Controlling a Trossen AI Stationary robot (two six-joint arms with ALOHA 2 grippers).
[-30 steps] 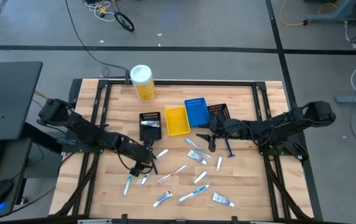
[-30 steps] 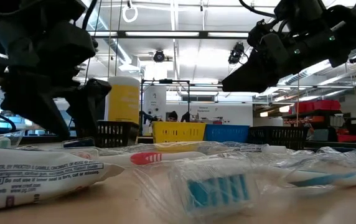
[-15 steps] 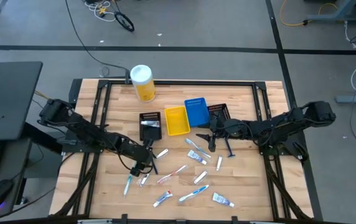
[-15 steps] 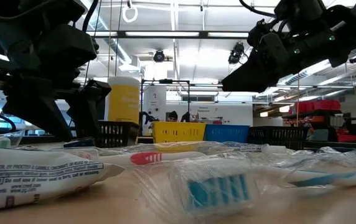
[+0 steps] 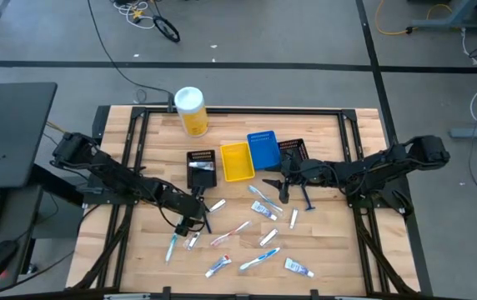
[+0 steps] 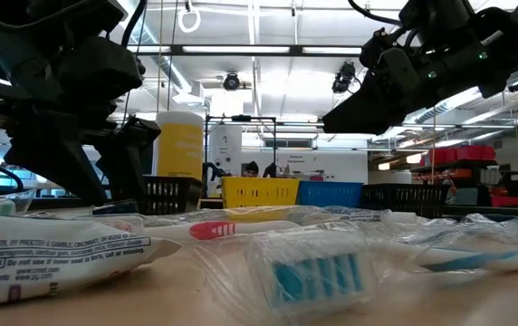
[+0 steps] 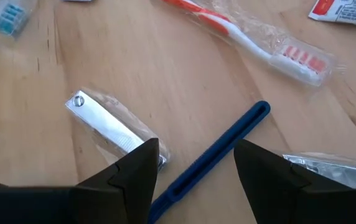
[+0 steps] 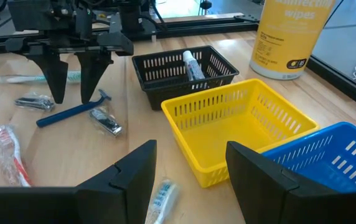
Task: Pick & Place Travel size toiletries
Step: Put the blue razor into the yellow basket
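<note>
**A:** Where do your two grippers stand?

**B:** Your left gripper [image 5: 198,218] sits low over the table [image 5: 330,250], lower left of centre in the high view. Its fingers are spread apart and grip nothing. In the left wrist view they straddle a blue razor [image 7: 218,152] lying flat on the wood, one finger on each side of its handle. Just beside one finger you see a wrapped metal nail clipper [image 7: 112,129].

**A:** And the other one?

**B:** Your right gripper [image 5: 282,187] hangs right of centre, just below the blue bin [image 5: 263,150] in the high view. Its fingers are also released, with nothing between them. Its wrist camera looks across the yellow bin [image 8: 240,127] toward a black bin [image 8: 184,74] with a small white tube [image 8: 192,65] lying inside.

**A:** Where are the toiletries?

**B:** Most lie scattered over the lower middle of the table in the high view: a pink toothbrush [image 5: 232,232], a teal toothbrush [image 5: 173,247] at lower left, and a white tube [image 5: 298,267] toward the lower right. A second dark razor [image 5: 308,200] lies just right of your right gripper. The yellow canister [image 5: 192,111] stands upright at the upper left of the table.
</note>
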